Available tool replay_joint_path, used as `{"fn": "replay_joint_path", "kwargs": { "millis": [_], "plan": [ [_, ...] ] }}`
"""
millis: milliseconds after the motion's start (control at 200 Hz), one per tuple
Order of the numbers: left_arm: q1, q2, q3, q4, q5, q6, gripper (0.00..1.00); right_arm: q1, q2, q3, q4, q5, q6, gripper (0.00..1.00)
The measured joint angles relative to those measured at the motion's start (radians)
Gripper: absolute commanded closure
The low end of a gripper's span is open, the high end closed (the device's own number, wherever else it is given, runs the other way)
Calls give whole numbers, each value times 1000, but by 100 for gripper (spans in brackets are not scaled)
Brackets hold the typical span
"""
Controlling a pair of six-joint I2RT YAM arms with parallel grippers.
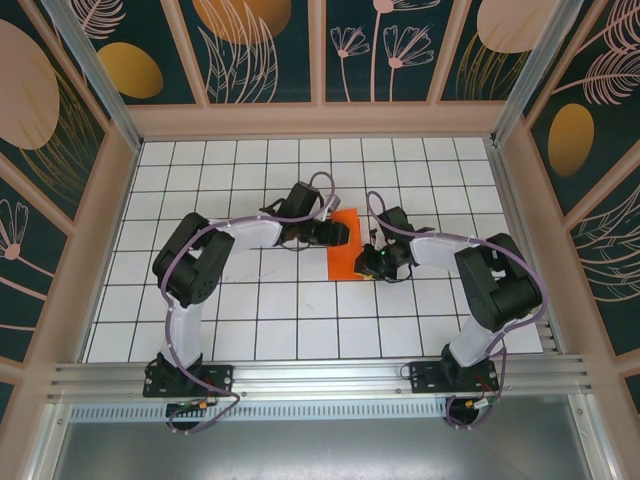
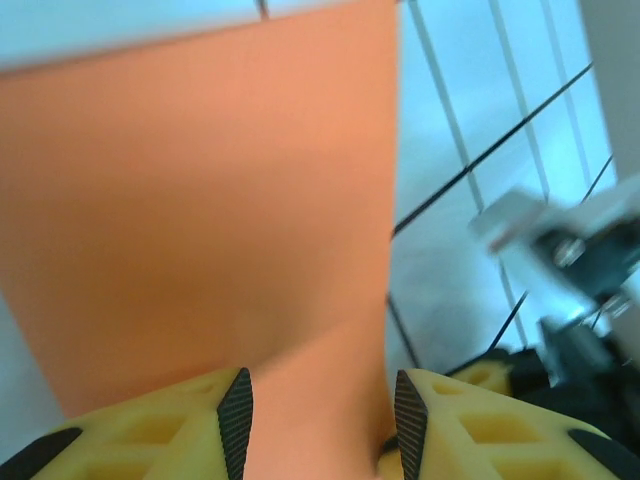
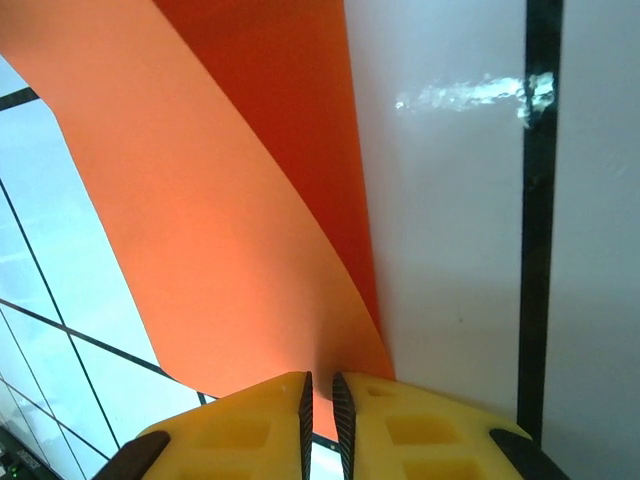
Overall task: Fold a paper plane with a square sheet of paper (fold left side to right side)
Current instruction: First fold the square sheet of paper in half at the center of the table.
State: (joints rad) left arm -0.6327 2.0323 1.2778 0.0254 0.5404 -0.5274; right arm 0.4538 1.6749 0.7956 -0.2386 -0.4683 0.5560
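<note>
While your right end effector [image 3: 320,400] is clenched on the paper's [image 3: 230,250] edge, holding a flap curled up off the desk [image 3: 450,250] just ahead of it, your left end effector [image 2: 320,415] is released, with the paper under and ahead of its spread jaws. If you pull with that side unpinned, the sheet may slide and skew the crease. A hard tug could tear it.
</note>
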Motion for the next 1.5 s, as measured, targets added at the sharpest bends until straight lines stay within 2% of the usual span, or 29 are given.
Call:
{"fn": "replay_joint_path", "kwargs": {
  "millis": [160, 681, 1146, 1501],
  "plan": [
    [3, 37, 58, 18, -3, -10, 55, 0, 2, 0, -1, 1, 0, 81],
    [9, 82, 65, -67, -98, 33, 55, 5, 10, 20, -31, 21, -8, 82],
    [31, 142, 153, -129, -71, 53, 54, 14, 18, 39, -51, 47, -27, 82],
    [87, 249, 330, -166, -82, 67, 52, 18, 28, 49, -51, 57, -28, 82]
  ]
}}
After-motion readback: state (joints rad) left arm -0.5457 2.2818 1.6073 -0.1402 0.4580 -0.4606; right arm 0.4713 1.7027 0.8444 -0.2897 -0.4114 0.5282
